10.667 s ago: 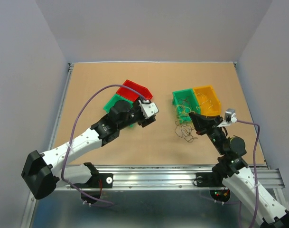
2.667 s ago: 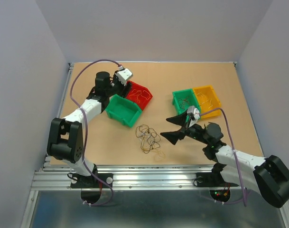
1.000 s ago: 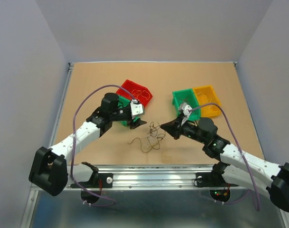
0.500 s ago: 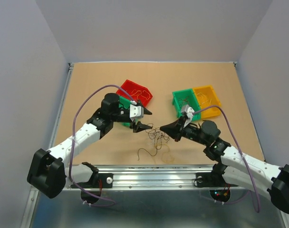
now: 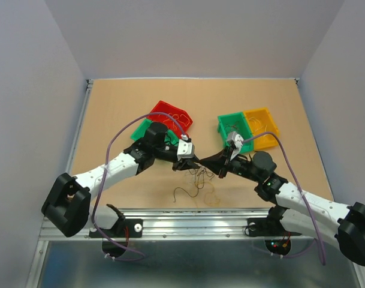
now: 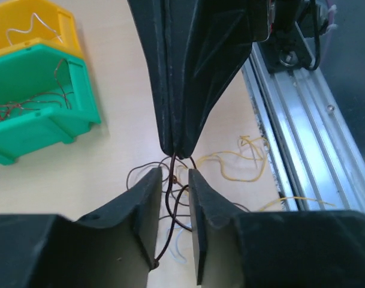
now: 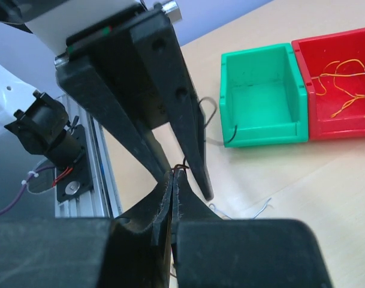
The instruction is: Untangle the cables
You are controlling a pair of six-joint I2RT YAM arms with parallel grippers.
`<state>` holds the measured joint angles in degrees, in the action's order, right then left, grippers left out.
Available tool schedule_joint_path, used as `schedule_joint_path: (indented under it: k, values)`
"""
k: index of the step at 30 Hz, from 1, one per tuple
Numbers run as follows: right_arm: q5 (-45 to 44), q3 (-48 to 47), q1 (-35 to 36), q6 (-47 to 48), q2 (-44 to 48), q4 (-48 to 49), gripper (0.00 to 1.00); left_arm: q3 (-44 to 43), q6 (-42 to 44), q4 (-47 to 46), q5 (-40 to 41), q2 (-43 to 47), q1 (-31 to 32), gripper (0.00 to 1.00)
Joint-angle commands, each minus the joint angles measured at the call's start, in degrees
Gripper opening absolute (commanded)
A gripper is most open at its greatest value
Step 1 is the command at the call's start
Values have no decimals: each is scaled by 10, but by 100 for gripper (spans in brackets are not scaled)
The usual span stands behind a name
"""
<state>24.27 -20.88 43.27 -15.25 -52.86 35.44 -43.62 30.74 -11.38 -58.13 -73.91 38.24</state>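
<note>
The cables [image 5: 198, 178] are a small tangle of thin dark, yellow and whitish wires hanging over the table's middle. My right gripper [image 5: 205, 163] is shut on its top, and a dark wire loop [image 7: 183, 166] pokes out of the pressed fingertips [image 7: 170, 186]. My left gripper [image 5: 195, 161] meets it tip to tip. In the left wrist view its jaws [image 6: 173, 174] stand a narrow gap apart, open, straddling dark strands [image 6: 169, 201] just under the right gripper's tip [image 6: 176, 150]. Yellow strands [image 6: 242, 169] trail on the table.
A red bin [image 5: 164, 108] and a green bin [image 5: 141, 128] sit at back left. Another green bin [image 5: 223, 127] and a yellow bin [image 5: 272, 123], both with wires in them, sit at back right. The metal rail [image 5: 194, 223] runs along the near edge.
My left gripper has moved right to the held tangle and its jaws have narrowed around the strands. The right gripper stays shut on the cables, holding them up.
</note>
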Motion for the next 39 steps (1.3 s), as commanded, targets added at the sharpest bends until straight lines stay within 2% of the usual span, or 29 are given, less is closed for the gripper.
schedule_joint_path:
  k: [1,2,4,5,6,7,10,12,13,17,19,23,25,26,31,32,33,37,39]
  values:
    - [8,1,7,-4,3,51,1,-42,27,29,6,-7,18,22]
    - [8,1,6,-5,3,52,1,-45,30,37,6,-8,19,1]
    - [4,2,7,-1,5,52,7,-47,29,39,13,-4,18,0]
    - [0,4,6,0,6,52,21,-47,29,39,19,2,18,0]
    - [-4,8,6,3,10,53,29,-46,29,39,25,8,18,0]
    - [-16,11,7,6,14,53,44,-45,23,37,40,23,18,0]
    - [-44,23,6,15,31,54,63,-42,-3,21,79,63,11,0]
    - [-55,35,6,23,40,62,71,-47,-45,9,92,86,-7,0]
    - [-66,46,6,32,46,74,79,-59,-52,11,96,110,-12,0]
    - [-70,60,7,48,33,103,94,-101,-84,17,116,162,-19,0]
    - [-58,57,6,51,13,115,95,-124,-124,17,108,173,-19,0]
    - [-7,39,7,36,-78,197,95,-227,-182,31,97,154,-19,0]
    - [1,21,6,27,-115,213,92,-272,-202,32,105,142,-19,0]
    - [2,11,7,26,-137,213,83,-286,-208,31,108,139,-19,0]
    - [7,-51,7,29,-253,213,55,-379,-255,25,139,111,-19,0]
    - [10,-57,7,28,-261,213,42,-416,-265,26,146,105,-19,0]
    - [11,-62,7,28,-273,213,39,-455,-268,32,174,95,-19,0]
    - [14,-58,7,30,-270,212,39,-521,-262,30,260,83,-19,0]
    - [10,-48,7,36,-256,208,40,-558,-250,15,334,83,-19,0]
